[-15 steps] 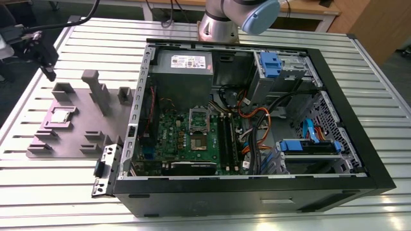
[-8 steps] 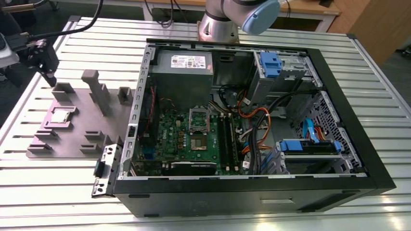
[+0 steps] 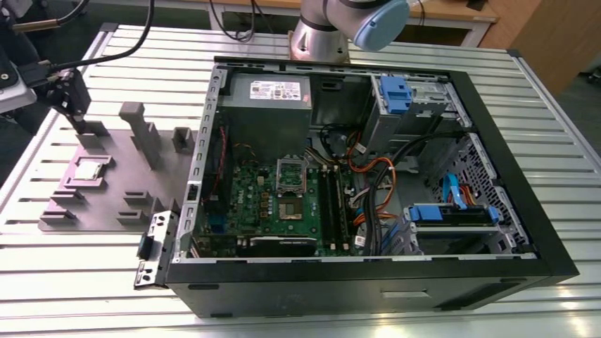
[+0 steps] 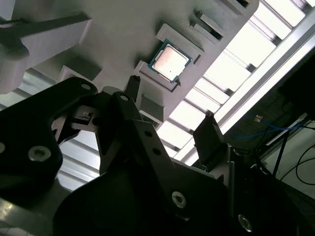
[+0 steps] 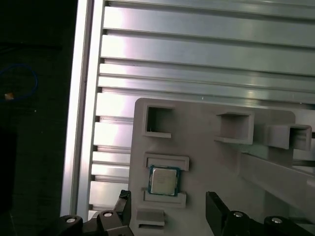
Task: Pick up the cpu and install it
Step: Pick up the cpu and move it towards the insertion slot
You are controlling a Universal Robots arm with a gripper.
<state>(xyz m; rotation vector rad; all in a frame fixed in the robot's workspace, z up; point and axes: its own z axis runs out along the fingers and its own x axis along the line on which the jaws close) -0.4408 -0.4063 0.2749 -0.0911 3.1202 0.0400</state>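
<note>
The cpu (image 5: pixel 164 181) was seen lying ungrasped in its holder (image 3: pixel 120 184), at the exterior view's left of the case (image 3: pixel 376 285), with the gripper (image 4: pixel 173 112) poised near it, fingers apart and empty, so pick-up and installation were judged not yet done

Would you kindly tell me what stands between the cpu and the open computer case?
In the exterior view, grey upright posts of the holder plate stand between the cpu and the computer case; otherwise bare plate.

Black tool (image 4: pixel 171 101), silver arm (image 3: pixel 322 32), blue cap (image 3: pixel 381 24).
</note>
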